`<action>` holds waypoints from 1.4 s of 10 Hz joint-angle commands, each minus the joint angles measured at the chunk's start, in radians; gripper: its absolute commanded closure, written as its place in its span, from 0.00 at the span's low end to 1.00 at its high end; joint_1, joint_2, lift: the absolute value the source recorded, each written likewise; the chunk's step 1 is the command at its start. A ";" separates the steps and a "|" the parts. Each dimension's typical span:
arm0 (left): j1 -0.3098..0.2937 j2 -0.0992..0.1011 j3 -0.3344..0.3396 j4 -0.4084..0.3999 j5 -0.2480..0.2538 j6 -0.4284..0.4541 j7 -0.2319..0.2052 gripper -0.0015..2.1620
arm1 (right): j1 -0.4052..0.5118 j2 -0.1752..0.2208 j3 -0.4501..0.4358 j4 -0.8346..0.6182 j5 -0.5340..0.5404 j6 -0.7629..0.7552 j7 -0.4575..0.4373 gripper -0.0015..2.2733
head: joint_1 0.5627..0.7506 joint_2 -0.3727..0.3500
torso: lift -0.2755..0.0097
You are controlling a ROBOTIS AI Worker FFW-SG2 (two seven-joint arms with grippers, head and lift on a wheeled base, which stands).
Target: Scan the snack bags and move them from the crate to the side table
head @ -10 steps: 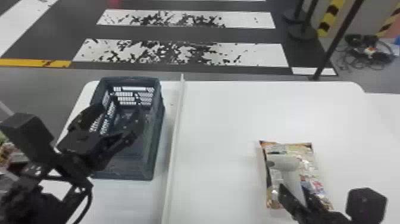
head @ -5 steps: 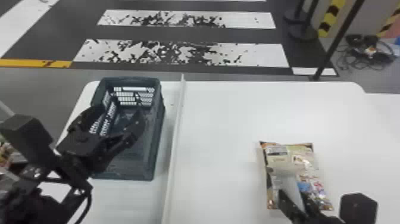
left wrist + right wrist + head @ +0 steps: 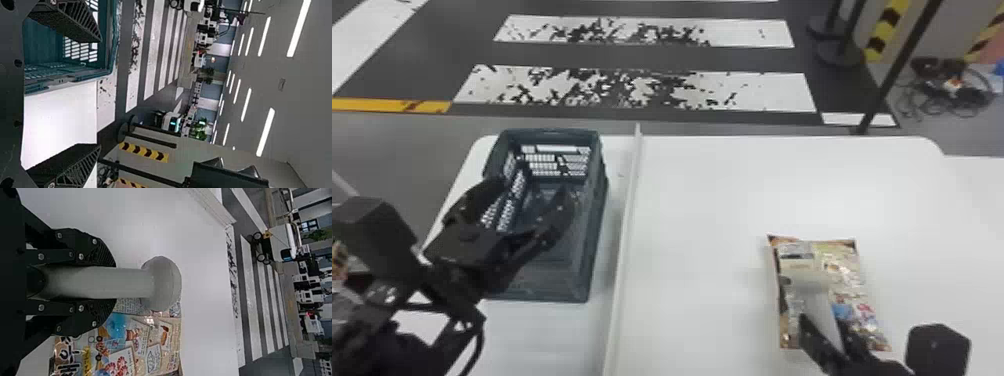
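Observation:
One snack bag lies flat on the white table, right of the divider. My right gripper is above its near part, holding a grey scanner whose round head is over the bag. In the right wrist view, that gripper is shut on the scanner's handle, with the printed bag beside and partly behind it. My left gripper stands open over the dark crate. The left wrist view has the parted left gripper near the crate's rim.
A raised divider runs along the white table, between crate and bag. Colourful packaging is at the far left edge, behind the left arm. Beyond the table stand a dark post and a heap of cables.
The right gripper and scanner shifted a little left over the bag, then slightly back right, with the scanner's tilt changing. The left arm, crate and bag have stayed put.

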 commanded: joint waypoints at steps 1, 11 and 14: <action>0.008 -0.001 0.002 -0.006 -0.001 0.000 -0.003 0.02 | 0.029 -0.002 -0.027 -0.057 -0.045 -0.013 0.010 0.98 | 0.70 0.53 | 0.66; 0.082 -0.006 0.035 -0.065 -0.001 0.009 -0.038 0.02 | -0.318 -0.140 -0.464 0.488 -0.242 -0.046 0.274 0.98 | 0.70 0.03 | 0.66; 0.098 -0.012 -0.014 -0.078 -0.047 0.009 -0.023 0.02 | -0.396 -0.209 -0.415 0.683 -0.203 -0.102 0.343 0.98 | 0.70 0.03 | 0.66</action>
